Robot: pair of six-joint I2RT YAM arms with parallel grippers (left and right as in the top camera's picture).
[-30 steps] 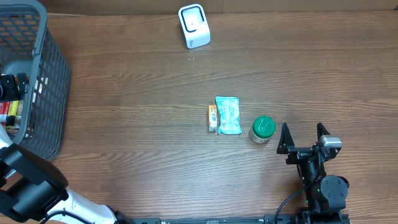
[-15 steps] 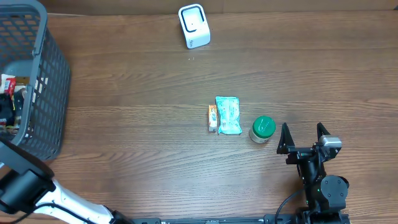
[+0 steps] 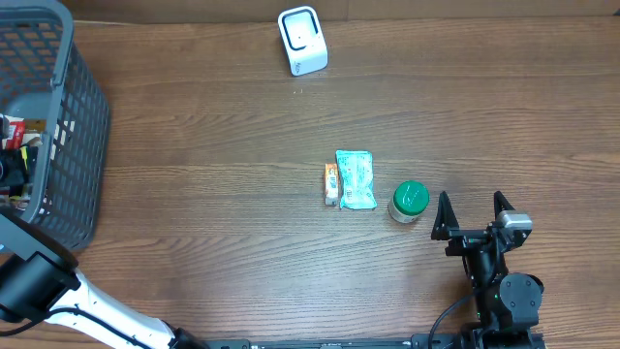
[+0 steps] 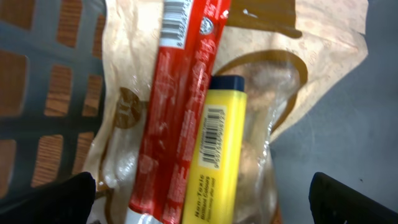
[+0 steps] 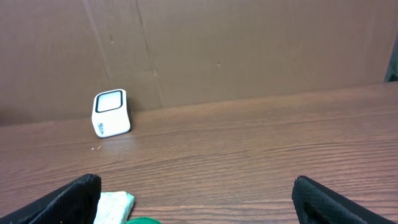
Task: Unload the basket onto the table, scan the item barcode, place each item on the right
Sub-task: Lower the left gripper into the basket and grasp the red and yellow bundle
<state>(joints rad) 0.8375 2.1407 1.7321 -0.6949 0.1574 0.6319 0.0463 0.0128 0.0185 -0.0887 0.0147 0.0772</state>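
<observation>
Left gripper [image 4: 208, 198]: jaws wide, empty, inside grey basket [image 3: 70, 126], over yellow barcoded tube [image 4: 217, 155] lying against red tube [image 4: 173, 106] on beige pouch [image 4: 124, 118]. Right gripper [image 3: 472, 215]: jaws wide, empty, beside green-lidded jar [image 3: 409, 201].

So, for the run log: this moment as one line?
left gripper: open, inside basket over yellow tube | right gripper: open, empty, near green-lidded jar | scanner: unused

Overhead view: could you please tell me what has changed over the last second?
The left gripper, open and empty, slid toward the robot's side inside the basket, uncovering red packaging. The right gripper, scanner, green-lidded jar and teal packet stayed put.
</observation>
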